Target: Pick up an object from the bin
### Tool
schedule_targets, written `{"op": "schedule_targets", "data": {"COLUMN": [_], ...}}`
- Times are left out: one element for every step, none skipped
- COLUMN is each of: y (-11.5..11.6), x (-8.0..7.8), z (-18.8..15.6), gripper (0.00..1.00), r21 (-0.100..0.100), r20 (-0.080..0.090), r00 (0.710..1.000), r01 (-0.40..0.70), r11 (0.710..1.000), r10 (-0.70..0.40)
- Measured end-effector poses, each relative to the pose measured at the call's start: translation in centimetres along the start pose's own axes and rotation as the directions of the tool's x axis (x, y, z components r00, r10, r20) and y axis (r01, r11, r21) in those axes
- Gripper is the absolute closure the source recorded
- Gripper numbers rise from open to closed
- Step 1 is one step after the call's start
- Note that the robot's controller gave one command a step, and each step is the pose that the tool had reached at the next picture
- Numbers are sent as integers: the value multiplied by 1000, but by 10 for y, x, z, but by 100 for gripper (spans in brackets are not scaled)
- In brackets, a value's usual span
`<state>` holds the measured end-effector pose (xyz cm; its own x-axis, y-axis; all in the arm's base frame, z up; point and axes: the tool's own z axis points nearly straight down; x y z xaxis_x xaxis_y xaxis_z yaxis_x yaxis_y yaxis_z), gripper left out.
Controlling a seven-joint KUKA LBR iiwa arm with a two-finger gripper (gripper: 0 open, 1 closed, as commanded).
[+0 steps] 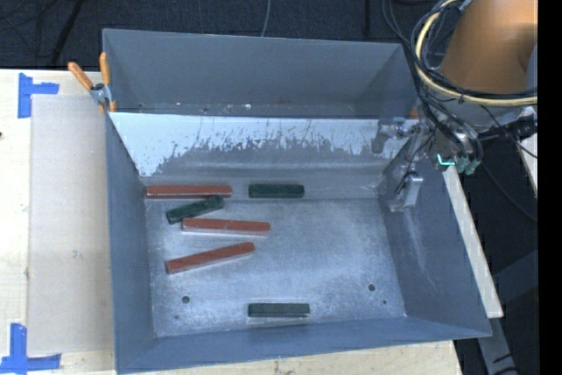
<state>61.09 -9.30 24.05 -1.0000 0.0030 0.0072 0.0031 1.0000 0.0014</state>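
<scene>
Grey metal forms the bin point(263, 83), which carries six loose flat sticks on its floor, all in the half toward the view's left edge or close to the near wall. Along the foot of the far wall lie the far red-brown stick point(189, 191) and, just beside it toward the middle, the far green stick point(276, 191). The tilted green stick point(194, 209) lies just below the first of these, near the middle red-brown stick point(226, 226). The slanted red-brown stick point(209, 258) lies closer to the near wall. The near green stick point(277, 309) lies alone by the near wall. The gripper point(406, 189) stands at the far right corner of the bin, close against the sloping right wall and well apart from every stick. Whether it is spread or closed cannot be told, and no stick is seen in it. Status, as judged: no part of the pick is done. All six sticks lie flat on the floor. Outstanding steps are travel across the floor to one stick, descent, closure and lift. The far green stick is the nearest candidate.
</scene>
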Motion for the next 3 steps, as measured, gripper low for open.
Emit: {"op": "schedule_targets", "data": {"y": [0,38,93], "x": [-1,-1,-9], "z": [-5,65,162], "gripper": [0,0,0], "r21": [1,0,2], "r20": [8,12,11], "r00": [1000,998,999], "r01": [2,-67,36], "r11": [1000,998,999], "r10": [-2,67,-36]}}
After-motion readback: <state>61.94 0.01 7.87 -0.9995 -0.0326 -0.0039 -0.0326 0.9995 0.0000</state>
